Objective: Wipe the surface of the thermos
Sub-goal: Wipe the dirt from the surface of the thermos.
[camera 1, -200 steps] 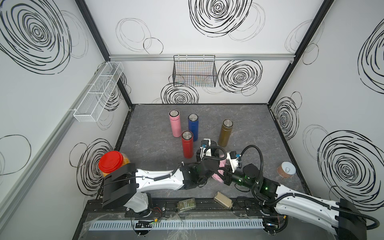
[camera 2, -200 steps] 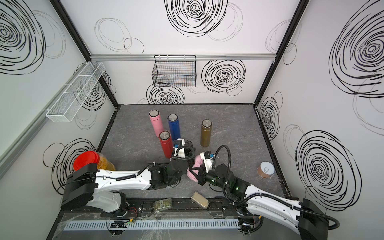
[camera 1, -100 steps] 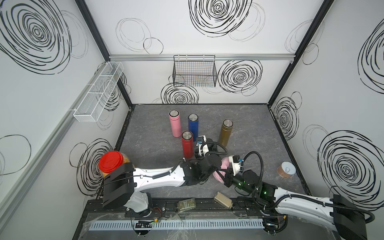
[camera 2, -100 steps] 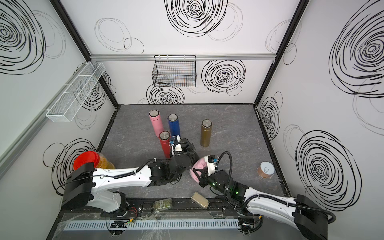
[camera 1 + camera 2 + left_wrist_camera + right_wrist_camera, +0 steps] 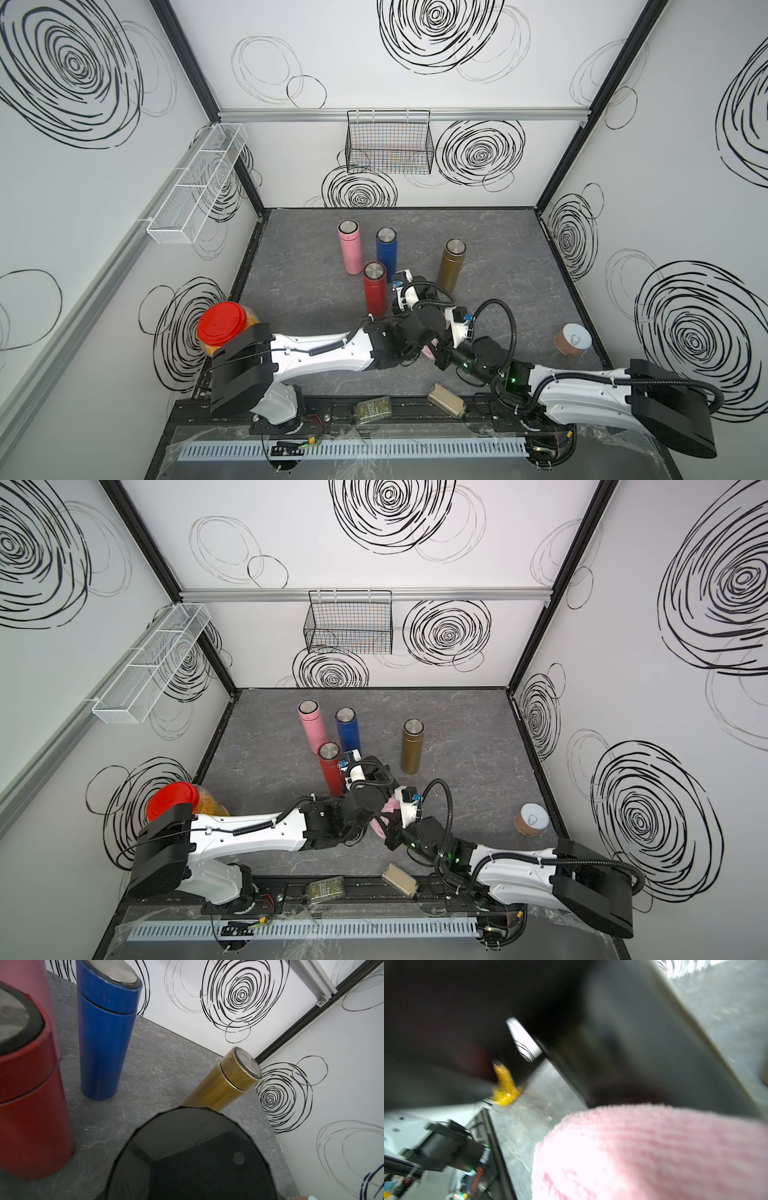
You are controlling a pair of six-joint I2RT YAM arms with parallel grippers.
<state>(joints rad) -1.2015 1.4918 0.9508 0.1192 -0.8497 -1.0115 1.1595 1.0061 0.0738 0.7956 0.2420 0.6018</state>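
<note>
My left gripper (image 5: 420,332) is shut on a black thermos (image 5: 193,1157) that fills the near part of the left wrist view; its fingers are hidden there. From above, the wrist covers this thermos. My right gripper (image 5: 441,359) is shut on a pink cloth (image 5: 643,1153), which is pressed against the thermos's dark side (image 5: 643,1043). Only a bit of the cloth (image 5: 380,825) shows between the two wrists in both top views.
Red (image 5: 375,291), blue (image 5: 387,253), pink (image 5: 350,249) and gold (image 5: 451,266) thermoses stand upright just behind the grippers. A red-lidded jar (image 5: 222,328) is at the left, a can with a pull-ring lid at the right. A small jar (image 5: 372,409) and a beige block (image 5: 446,401) lie at the front edge.
The right gripper has slid the pink cloth along the thermos, away and then back toward the front. The left wrist has turned slightly in place with the thermos.
</note>
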